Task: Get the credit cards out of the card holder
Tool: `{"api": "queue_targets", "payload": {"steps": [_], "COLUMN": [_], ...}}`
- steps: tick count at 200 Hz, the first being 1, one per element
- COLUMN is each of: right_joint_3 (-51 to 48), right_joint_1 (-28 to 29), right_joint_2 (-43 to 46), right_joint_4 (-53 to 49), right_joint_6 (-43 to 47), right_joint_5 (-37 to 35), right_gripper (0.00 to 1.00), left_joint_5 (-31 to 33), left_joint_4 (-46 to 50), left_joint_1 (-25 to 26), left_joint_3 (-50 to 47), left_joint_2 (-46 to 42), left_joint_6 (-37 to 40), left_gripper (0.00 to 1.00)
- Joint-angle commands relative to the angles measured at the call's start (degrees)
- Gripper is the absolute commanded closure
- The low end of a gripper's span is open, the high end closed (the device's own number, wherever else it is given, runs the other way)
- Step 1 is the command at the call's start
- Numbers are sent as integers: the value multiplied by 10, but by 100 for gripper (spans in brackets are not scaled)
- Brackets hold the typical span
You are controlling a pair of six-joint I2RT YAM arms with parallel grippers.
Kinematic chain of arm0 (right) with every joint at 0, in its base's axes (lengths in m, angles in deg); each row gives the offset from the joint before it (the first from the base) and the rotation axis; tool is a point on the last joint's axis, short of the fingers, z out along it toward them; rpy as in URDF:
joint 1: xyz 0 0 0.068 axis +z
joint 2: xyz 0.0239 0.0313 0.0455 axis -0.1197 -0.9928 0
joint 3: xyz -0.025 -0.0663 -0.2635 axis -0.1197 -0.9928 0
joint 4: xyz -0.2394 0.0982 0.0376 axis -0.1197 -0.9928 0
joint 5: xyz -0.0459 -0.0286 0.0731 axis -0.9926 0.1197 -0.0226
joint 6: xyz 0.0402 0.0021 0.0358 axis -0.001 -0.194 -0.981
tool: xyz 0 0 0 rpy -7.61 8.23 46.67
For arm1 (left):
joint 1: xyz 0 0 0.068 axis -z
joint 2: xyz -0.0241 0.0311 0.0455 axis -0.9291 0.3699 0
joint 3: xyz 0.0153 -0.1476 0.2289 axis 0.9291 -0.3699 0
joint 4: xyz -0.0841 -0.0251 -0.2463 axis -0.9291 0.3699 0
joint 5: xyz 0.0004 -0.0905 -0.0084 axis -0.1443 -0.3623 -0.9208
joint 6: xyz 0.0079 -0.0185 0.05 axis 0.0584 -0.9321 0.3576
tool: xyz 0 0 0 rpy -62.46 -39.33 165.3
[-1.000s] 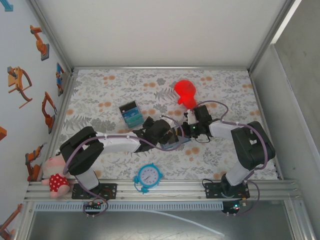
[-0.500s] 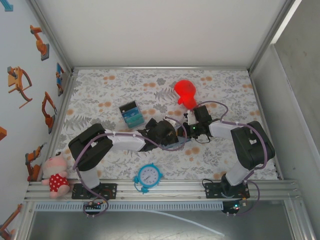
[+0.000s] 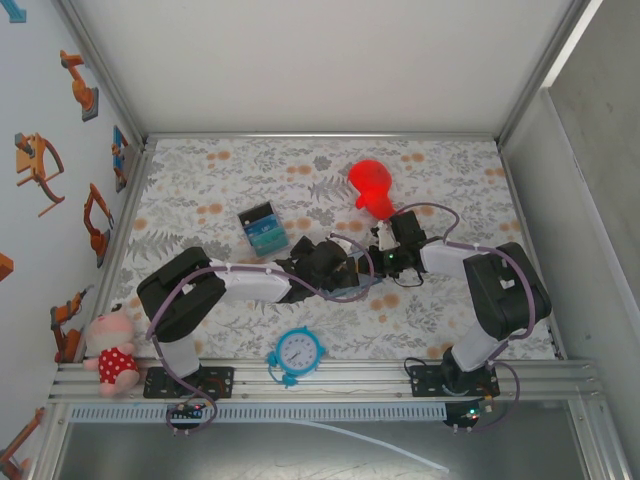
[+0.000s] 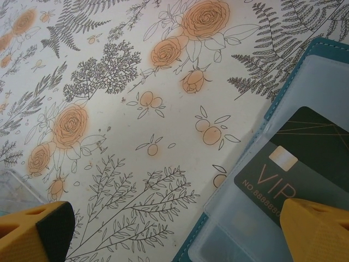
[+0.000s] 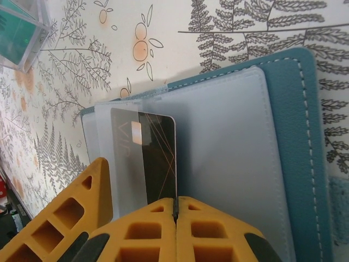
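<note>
Up close, right fingers (image 5: 218, 232) pinch shut on a dark VIP card (image 5: 155, 158) in the open card holder (image 5: 297, 136); left fingers (image 4: 38, 232) gape wide above the floral tabletop (image 4: 109, 82).

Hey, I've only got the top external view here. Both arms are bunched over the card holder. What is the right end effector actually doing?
Observer: The right end effector is shut, its fingers meeting on the edge of a dark VIP card.
Operator: Is that card out of the card holder?
Observer: Only partly. One side lies under a clear sleeve of the open card holder, and the other side is bare.
Operator: And the left one?
Observer: The left end effector is open wide above the floral tablecloth and the card holder's edge, gripping nothing.
</note>
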Motion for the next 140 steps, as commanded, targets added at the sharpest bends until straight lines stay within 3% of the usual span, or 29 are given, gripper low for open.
{"api": "queue_targets", "payload": {"steps": [1, 13, 90, 140], "right_joint_3": [8, 3, -22, -39], "right_joint_1": [-3, -4, -4, -4], "right_joint_2": [13, 13, -13, -20], "right_joint_4": [5, 24, 72, 106], "right_joint_6": [-7, -17, -48, -65], "right_joint_5": [2, 13, 13, 28], "right_gripper": [100, 100, 71, 72], "left_joint_5": [7, 6, 6, 6], "left_joint_4": [13, 14, 17, 22], "left_joint_1": [2, 2, 3, 3], "left_joint_3": [0, 0, -5, -8], "left_joint_2": [12, 14, 16, 16], "left_joint_6": [7, 7, -3, -12], "left_gripper": [3, 3, 3, 3]}}
